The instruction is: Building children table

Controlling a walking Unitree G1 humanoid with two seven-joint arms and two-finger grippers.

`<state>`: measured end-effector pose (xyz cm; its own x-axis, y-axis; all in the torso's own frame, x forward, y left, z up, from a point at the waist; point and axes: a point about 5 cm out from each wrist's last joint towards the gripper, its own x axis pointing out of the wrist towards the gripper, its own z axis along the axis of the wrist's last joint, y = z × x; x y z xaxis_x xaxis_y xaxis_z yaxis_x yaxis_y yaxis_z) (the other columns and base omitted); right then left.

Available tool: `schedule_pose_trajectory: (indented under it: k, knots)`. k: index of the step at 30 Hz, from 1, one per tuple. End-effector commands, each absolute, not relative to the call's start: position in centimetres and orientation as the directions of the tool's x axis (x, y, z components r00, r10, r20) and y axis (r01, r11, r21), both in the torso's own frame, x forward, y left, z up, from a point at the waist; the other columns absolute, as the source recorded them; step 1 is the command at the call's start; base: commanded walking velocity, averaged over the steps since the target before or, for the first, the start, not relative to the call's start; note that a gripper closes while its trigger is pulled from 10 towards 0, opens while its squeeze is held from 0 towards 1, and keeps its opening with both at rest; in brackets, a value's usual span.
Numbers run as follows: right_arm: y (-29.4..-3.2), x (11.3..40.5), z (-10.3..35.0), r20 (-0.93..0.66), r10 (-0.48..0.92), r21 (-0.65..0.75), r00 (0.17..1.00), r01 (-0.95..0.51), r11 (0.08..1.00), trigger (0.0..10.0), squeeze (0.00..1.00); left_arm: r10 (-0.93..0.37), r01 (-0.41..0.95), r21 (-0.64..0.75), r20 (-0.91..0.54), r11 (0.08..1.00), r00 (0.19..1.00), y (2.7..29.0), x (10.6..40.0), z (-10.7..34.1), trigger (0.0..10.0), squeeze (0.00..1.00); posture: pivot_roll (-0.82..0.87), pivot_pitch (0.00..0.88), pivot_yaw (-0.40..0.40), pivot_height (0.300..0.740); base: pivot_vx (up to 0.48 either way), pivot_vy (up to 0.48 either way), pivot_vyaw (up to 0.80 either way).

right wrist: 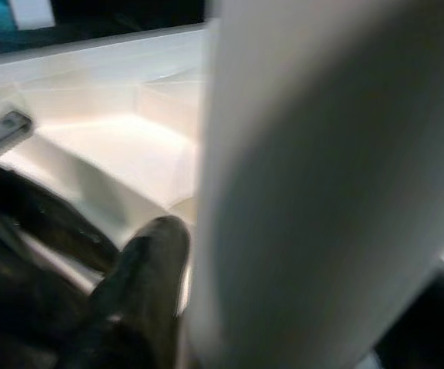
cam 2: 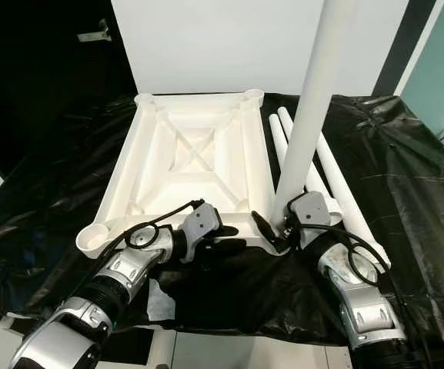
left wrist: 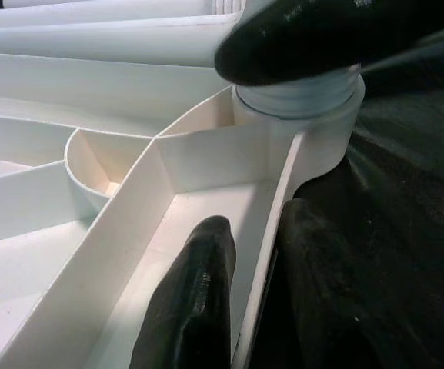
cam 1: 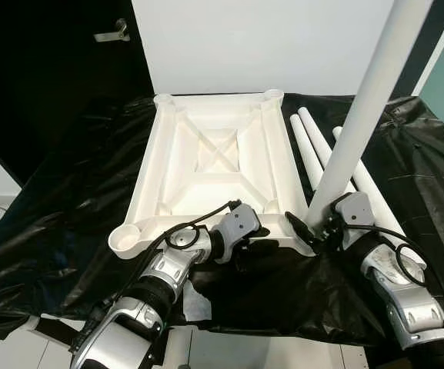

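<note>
A white tabletop [cam 1: 148, 165] lies upside down on black plastic sheeting. One white table leg [cam 1: 360, 108] stands upright, slightly tilted, in the near right corner socket [left wrist: 298, 100]. My right gripper [cam 1: 310, 231] is shut on the base of this leg, one finger [right wrist: 141, 269] pressed against it. My left gripper [cam 1: 256, 246] is shut on the tabletop's near rim just left of that corner. One finger [left wrist: 195, 300] is inside the rim wall and the other outside it. The other three corner sockets stand open.
Three spare white legs [cam 1: 314, 146] lie side by side on the sheeting [cam 1: 68, 231], right of the tabletop. A white wall rises behind, with a dark door and its handle [cam 1: 114, 32] at far left. A white paper [cam 1: 198, 304] sticks out at the near edge.
</note>
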<state>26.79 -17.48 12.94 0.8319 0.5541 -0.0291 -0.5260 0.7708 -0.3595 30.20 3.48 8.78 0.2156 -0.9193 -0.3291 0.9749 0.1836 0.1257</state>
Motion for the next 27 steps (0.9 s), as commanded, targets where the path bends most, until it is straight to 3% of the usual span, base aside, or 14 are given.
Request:
schedule_pose_trajectory:
  k: [1, 9, 13, 14, 16, 19, 27]
  knots:
    - [-17.2, 26.4, 12.3, -0.07, 0.595, -0.353, 0.801, -0.578, 0.736, 0.0, 0.0, -0.884, 0.991, -0.001, -0.452, 0.131, 0.117, 4.0, 28.3, 5.3, 10.0, 0.0, -0.09, 0.0, 0.003, 0.74, 0.0, 0.0, 0.0]
    - [-18.0, 27.2, 11.9, -0.071, 0.542, -0.165, 0.838, -0.546, 0.822, 0.0, 0.0, -0.879, 0.99, -0.001, -0.459, 0.142, 0.126, 4.7, 28.3, 5.1, 10.0, 0.0, -0.08, 0.0, 0.007, 0.74, 0.0, 0.0, 0.0]
    - [-17.9, 27.2, 11.6, -0.07, 0.522, -0.135, 0.85, -0.527, 0.839, 0.0, 0.0, -0.879, 0.99, -0.001, -0.459, 0.142, 0.126, 4.7, 28.4, 5.1, 10.0, 0.0, -0.08, 0.0, 0.007, 0.74, 0.0, 0.0, 0.0]
    - [-17.7, 27.1, 11.0, -0.048, 0.37, -0.173, 0.928, -0.373, 0.912, 0.0, 0.0, -0.879, 0.99, 0.001, -0.46, 0.141, 0.125, 4.7, 28.4, 5.2, 10.0, 0.0, -0.08, 0.0, 0.014, 0.74, 0.0, 0.0, 0.0]
    - [-17.0, 26.3, 10.2, -0.002, 0.155, -0.196, 0.988, -0.152, 0.969, 0.0, 0.0, -0.879, 0.991, 0.003, -0.46, 0.136, 0.122, 4.6, 28.4, 5.3, 10.0, 0.0, -0.08, 0.0, 0.017, 0.74, 0.0, 0.0, 0.0]
    - [-17.0, 26.3, 10.2, -0.002, 0.155, -0.196, 0.988, -0.152, 0.969, 0.0, 0.0, -0.879, 0.991, 0.003, -0.46, 0.136, 0.122, 4.6, 28.4, 5.3, 10.0, 0.0, -0.08, 0.0, 0.017, 0.74, 0.0, 0.0, 0.0]
    - [-16.5, 25.8, 9.5, 0.023, -0.086, -0.107, 0.996, 0.088, 0.99, 0.0, 0.0, -0.874, 0.99, 0.005, -0.47, 0.138, 0.124, 5.0, 28.5, 5.2, 10.0, 0.0, -0.07, 0.006, 0.025, 0.74, 0.0, 0.0, 0.0]
